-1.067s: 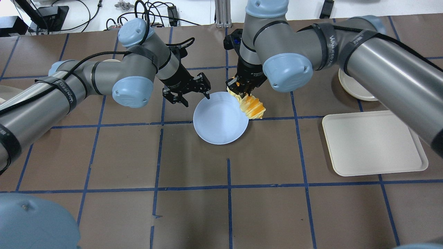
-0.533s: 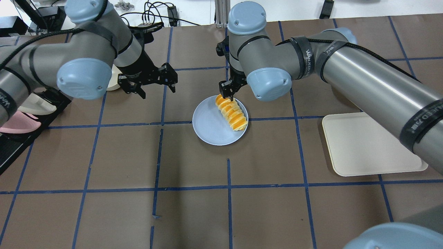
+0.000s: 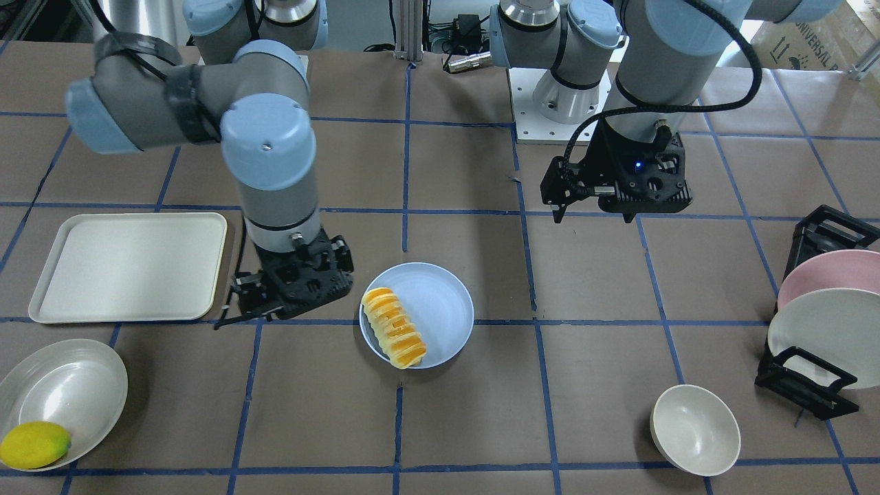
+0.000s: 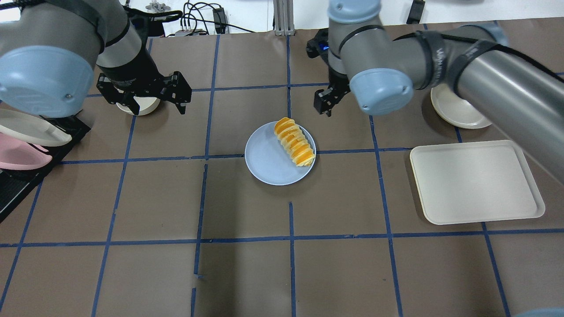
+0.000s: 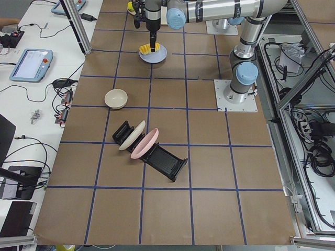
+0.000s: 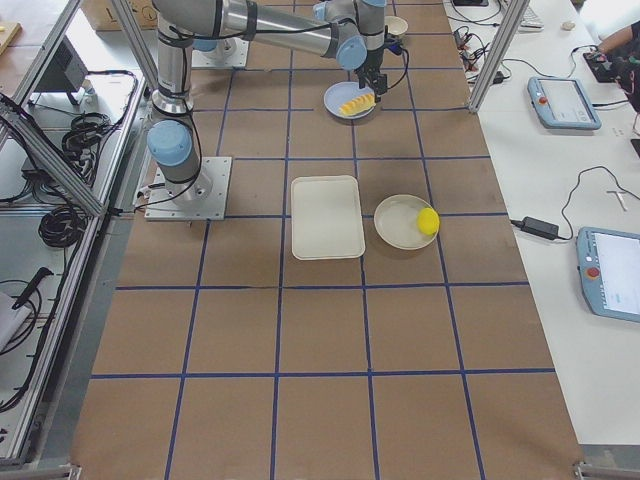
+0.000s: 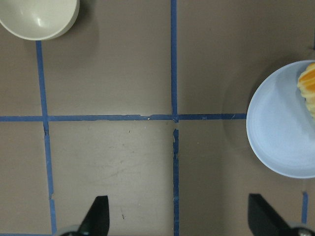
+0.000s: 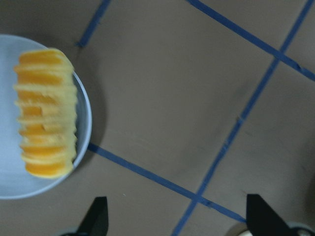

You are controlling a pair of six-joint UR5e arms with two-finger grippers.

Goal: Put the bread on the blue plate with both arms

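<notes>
A brown worktop (image 4: 246, 264) crossed by blue tape lines is seen, and the left arm (image 4: 48, 61) and the right arm (image 4: 493, 88) are reached in over it from opposite sides. A cream tray (image 4: 476, 180) is laid flat on the right arm's side. The blue plate (image 4: 269, 165) is set near the middle of the worktop, and the bread (image 4: 294, 141) is found lying on it, stretched along the rim on the right arm's side. The left gripper (image 7: 179, 219) is held well apart from the plate, near a small cream bowl (image 7: 39, 17), with its fingers (image 7: 98, 219) spread wide and grasping nothing. The right gripper (image 8: 179, 219) is held just beside the plate, its fingers (image 8: 258, 216) likewise released and empty.
</notes>
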